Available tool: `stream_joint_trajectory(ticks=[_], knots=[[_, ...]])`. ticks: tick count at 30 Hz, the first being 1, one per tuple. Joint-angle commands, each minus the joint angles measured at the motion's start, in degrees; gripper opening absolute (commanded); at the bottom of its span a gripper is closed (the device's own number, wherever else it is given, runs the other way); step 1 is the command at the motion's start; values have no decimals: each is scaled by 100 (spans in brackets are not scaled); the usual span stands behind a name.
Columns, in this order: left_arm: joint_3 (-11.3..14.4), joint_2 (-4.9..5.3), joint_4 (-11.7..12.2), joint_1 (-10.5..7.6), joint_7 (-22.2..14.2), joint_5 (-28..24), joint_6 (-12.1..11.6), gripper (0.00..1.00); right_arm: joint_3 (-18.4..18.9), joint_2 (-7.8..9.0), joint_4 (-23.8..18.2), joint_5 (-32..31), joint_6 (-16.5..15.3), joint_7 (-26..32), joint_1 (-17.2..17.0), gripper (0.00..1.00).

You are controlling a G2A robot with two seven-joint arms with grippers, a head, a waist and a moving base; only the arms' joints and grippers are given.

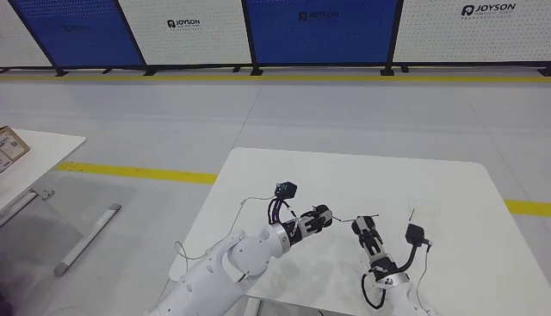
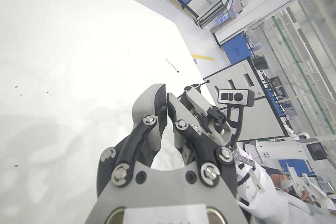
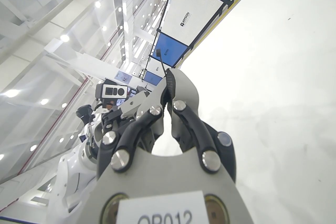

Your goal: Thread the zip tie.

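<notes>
A thin black zip tie (image 1: 343, 219) spans the short gap between my two grippers, well above the white table (image 1: 344, 170). My right gripper (image 3: 168, 78) is shut on the strip, and the square head (image 3: 158, 52) sticks out past its fingertips. In the left wrist view the left gripper (image 2: 167, 100) has its pads pressed together on the tail end. The strip (image 2: 200, 84) runs from there through the right gripper (image 2: 193, 90). From above, the left gripper (image 1: 325, 216) and the right gripper (image 1: 365, 224) face each other near the table's front.
A second thin black strip (image 2: 172, 65) lies flat on the table beyond the grippers, well in from the table's edge. Another white table (image 1: 34, 157) stands off to the left. Blue and white panels (image 1: 318, 15) line the far side of the floor.
</notes>
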Motion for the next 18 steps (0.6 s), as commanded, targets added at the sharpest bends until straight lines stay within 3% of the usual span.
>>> stream_joint_trajectory(ticks=[1, 18], knots=[[0, 0, 0, 0, 0, 0, 0, 0, 1, -16, 8, -15, 11, 0, 8, 0], [0, 0, 0, 0, 0, 0, 0, 0, 81, -120, 17, -85, 79, 79, -25, 0]])
